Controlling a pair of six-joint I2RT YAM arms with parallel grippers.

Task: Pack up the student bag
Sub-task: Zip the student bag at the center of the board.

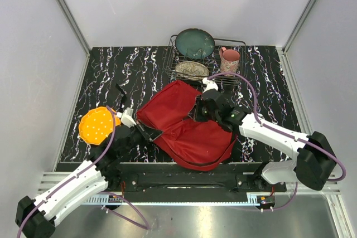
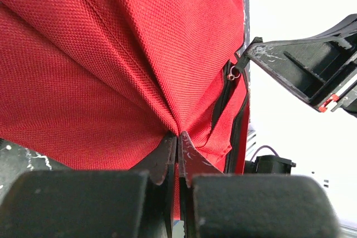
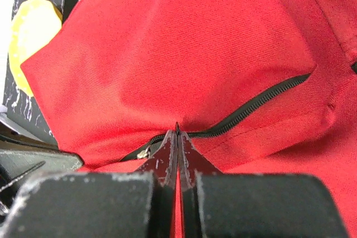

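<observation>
The student bag (image 1: 189,132), red fabric with black zipper trim, lies crumpled in the middle of the table. My left gripper (image 1: 147,132) is at its left edge. In the left wrist view this gripper (image 2: 177,134) is shut on a pinched fold of the red bag (image 2: 111,71). My right gripper (image 1: 200,113) sits over the bag's upper right part. In the right wrist view it (image 3: 177,129) is shut on the bag's edge right at the black zipper (image 3: 251,107), with red cloth (image 3: 184,43) bunched ahead of it. The bag's inside is hidden.
An orange perforated disc (image 1: 96,125) lies left of the bag beside my left arm. A wire dish rack (image 1: 175,54) at the back holds a teal plate (image 1: 194,43) and a patterned plate (image 1: 191,70). A pink mug (image 1: 228,59) stands in the rack, at its right end. A small black object (image 1: 120,90) lies at back left.
</observation>
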